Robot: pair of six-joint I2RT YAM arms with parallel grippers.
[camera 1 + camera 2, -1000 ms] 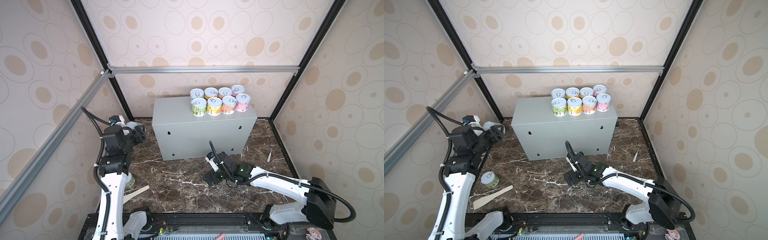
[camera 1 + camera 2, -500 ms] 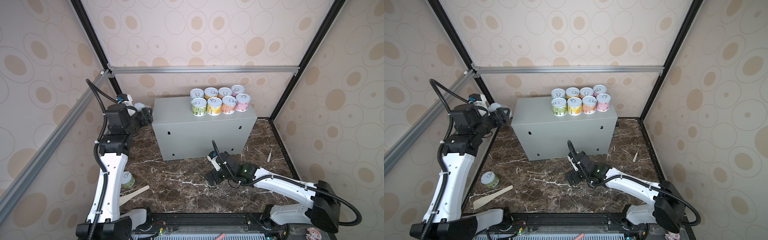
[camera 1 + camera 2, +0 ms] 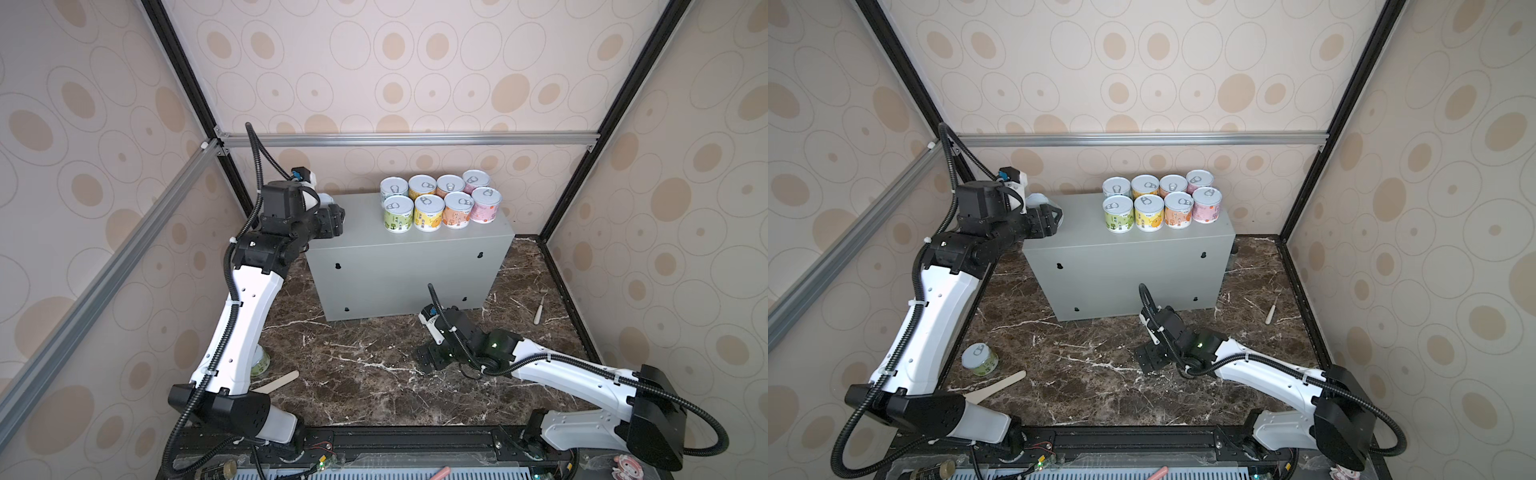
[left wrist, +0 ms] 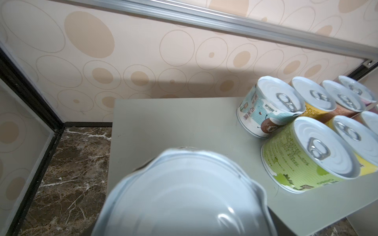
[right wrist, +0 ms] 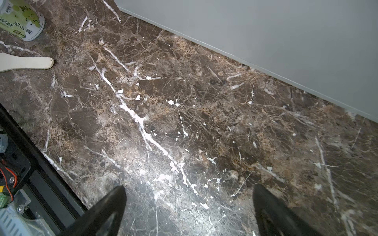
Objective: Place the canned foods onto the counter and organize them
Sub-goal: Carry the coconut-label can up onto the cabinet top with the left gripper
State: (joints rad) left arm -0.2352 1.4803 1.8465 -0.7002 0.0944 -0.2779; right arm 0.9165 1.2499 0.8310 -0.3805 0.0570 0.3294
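Nearest, at the lower left of a top view, one green tin (image 3: 980,359) is standing on the dark marble surface (image 3: 1100,374) just beside a wooden spatula (image 3: 1000,384), not yet on the counter (image 3: 1121,266); at lower centre the right hand (image 3: 1150,357) is hovering low over the marble, released, its jaws standing wide with nothing between them; further back, at centre left, the left hand (image 3: 1050,217) is grasping a pale tin (image 3: 1037,202), which seems to be riding upright over the counter's left end; farthest, at upper centre, eight tins (image 3: 1160,203) are sitting in two touching rows of four on the counter's right part; bare top is lying between the pale tin and those rows, so the free slot is lying to the right of the left hand in the frame, just beside the green-labelled front tin (image 3: 1118,215); the left arm is looking the nearer one for this placing.
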